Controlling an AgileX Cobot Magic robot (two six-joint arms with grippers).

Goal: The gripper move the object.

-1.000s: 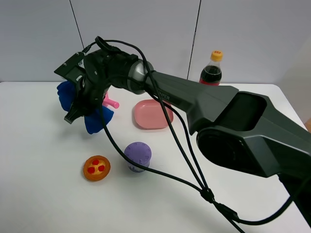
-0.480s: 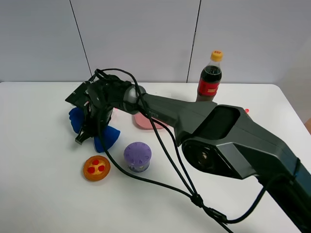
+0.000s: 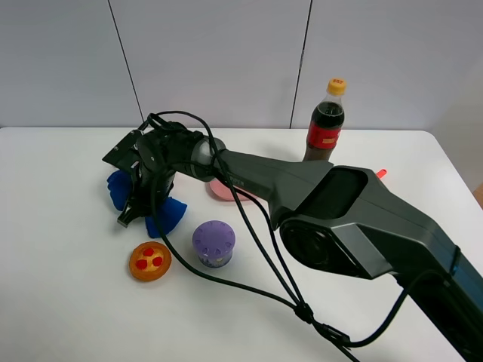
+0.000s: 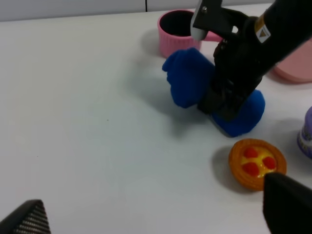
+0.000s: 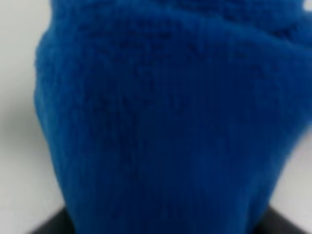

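The royal-blue fabric bundle (image 3: 170, 213) lies low on the white table at the left, in front of the pink cup (image 4: 176, 31). My right gripper (image 3: 143, 197) reaches across from the right and is shut on the bundle's pinched middle, with one puffy lobe on each side. The left wrist view shows the same grip (image 4: 224, 97) on the bundle (image 4: 187, 80). In the right wrist view the blue fabric (image 5: 161, 122) fills the picture. My left gripper (image 4: 156, 212) is open and empty, well above the table.
An orange tart (image 3: 150, 261) and a purple lidded cup (image 3: 213, 243) stand just in front of the bundle. A pink plate (image 3: 223, 190) is partly hidden behind the right arm. A cola bottle (image 3: 325, 124) stands at the back right.
The right gripper carried the bundle down from above the table to the tabletop near the tart. In the last half second it has barely moved.
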